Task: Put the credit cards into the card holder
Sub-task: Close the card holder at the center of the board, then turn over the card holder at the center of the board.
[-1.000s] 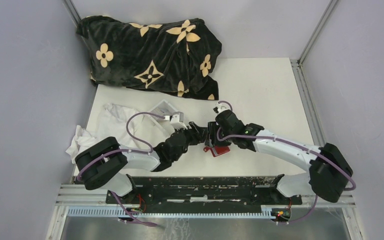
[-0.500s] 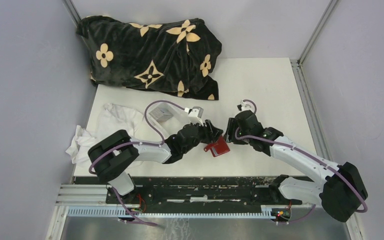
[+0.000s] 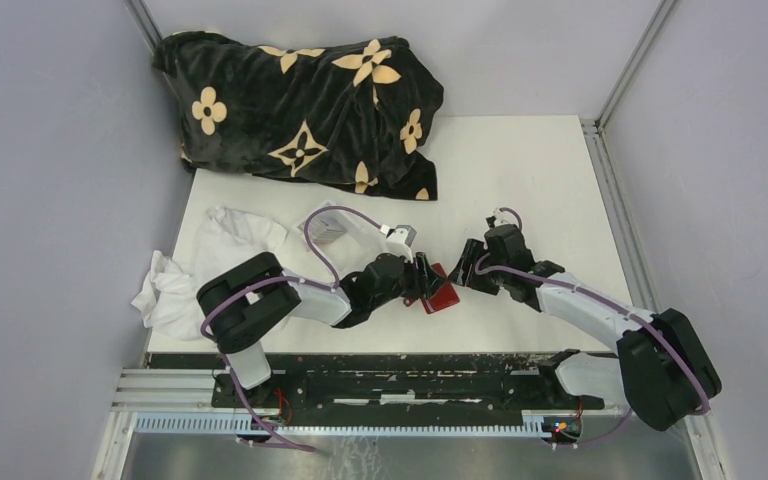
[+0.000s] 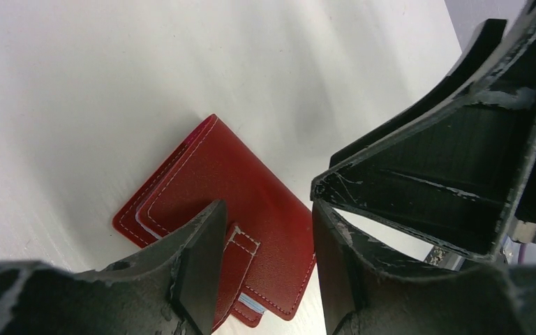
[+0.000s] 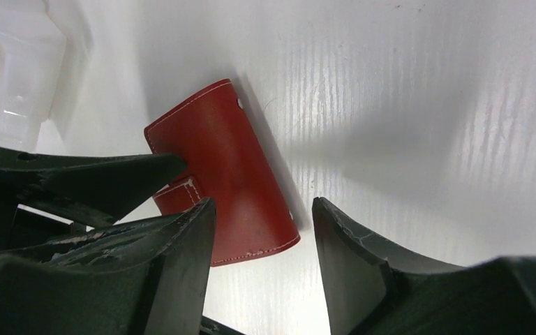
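Note:
The card holder (image 3: pixel 440 295) is a red wallet lying folded shut on the white table. In the left wrist view the card holder (image 4: pixel 230 188) has its stitched tab (image 4: pixel 241 251) folded over. A light-blue credit card edge (image 4: pixel 253 304) peeks out at its lower end; the other credit cards are hidden. My left gripper (image 3: pixel 423 277) is open just left of and above it, jaws either side of the tab (image 4: pixel 266 200). My right gripper (image 3: pixel 466 276) is open just right of it. In the right wrist view the card holder (image 5: pixel 223 167) lies under that gripper (image 5: pixel 263 207).
A clear plastic box (image 3: pixel 328 226) sits behind the left arm and shows in the right wrist view (image 5: pixel 14 70). A white cloth (image 3: pixel 210 260) lies at the left edge. A black blanket with tan flowers (image 3: pixel 300 100) fills the far left.
Both grippers were pressed together at the wallet a second ago. The right gripper has drawn back to the right and the left has shifted right over the wallet, which now lies free.

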